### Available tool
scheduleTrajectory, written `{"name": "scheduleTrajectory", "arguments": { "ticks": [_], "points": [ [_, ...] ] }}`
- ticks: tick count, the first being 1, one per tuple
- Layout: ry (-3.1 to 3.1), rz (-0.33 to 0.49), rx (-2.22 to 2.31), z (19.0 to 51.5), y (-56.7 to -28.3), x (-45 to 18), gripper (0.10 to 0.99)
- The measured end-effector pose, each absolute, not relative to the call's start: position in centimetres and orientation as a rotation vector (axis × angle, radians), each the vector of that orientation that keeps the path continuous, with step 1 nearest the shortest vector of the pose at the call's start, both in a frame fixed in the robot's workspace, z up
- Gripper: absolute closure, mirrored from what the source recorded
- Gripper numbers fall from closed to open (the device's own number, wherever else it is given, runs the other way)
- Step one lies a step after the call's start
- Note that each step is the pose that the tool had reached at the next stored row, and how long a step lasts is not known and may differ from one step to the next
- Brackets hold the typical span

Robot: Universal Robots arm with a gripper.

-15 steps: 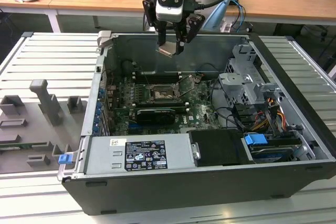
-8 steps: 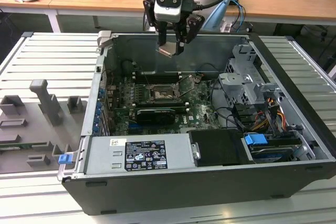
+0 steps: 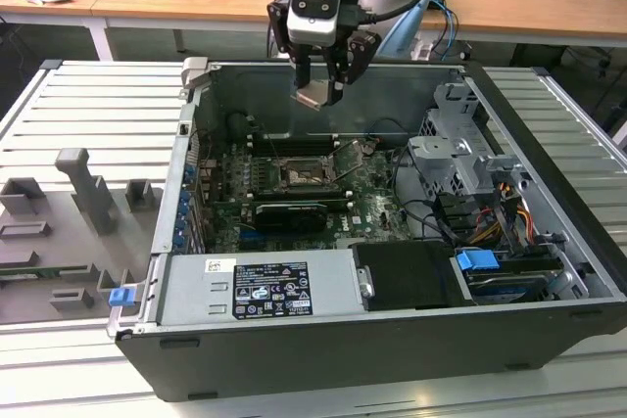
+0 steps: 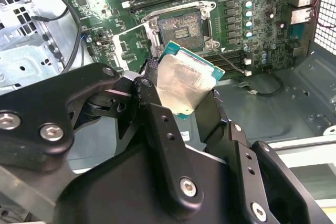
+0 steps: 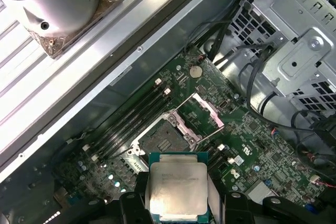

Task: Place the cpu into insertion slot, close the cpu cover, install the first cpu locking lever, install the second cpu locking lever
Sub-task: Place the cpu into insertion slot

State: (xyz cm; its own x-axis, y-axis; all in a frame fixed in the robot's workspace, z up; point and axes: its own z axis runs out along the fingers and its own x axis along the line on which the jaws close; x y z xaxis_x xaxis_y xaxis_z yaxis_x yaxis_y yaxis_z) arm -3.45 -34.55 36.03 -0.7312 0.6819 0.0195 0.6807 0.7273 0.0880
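Observation:
My gripper (image 3: 320,85) hangs above the open computer case, shut on the cpu (image 3: 315,96), a flat square chip with a pale metal top. In both wrist views the cpu (image 4: 186,82) (image 5: 177,187) sits clamped by its edges between the black fingers (image 4: 152,106) (image 5: 134,202). The insertion slot (image 3: 297,172) (image 4: 181,26) (image 5: 160,141) lies bare on the green board, well below the chip. The cpu cover (image 5: 206,111) (image 4: 134,43) is swung up and open beside the slot.
Long black memory slots (image 5: 134,119) run beside the socket. A grey drive cage (image 3: 460,159) with cables fills the case at the exterior view's right, and the power supply (image 3: 265,286) lies along the near edge. Grey fixtures (image 3: 83,193) stand on the table at the exterior view's left.

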Motion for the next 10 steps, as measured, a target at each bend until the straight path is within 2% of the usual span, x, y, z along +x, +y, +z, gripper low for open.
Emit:
{"name": "scheduleTrajectory", "arguments": {
  "ticks": [10],
  "points": [
    [2.886,0.139,1.192,35.91,-34.54,-3.45,0.557]
  ]
}}
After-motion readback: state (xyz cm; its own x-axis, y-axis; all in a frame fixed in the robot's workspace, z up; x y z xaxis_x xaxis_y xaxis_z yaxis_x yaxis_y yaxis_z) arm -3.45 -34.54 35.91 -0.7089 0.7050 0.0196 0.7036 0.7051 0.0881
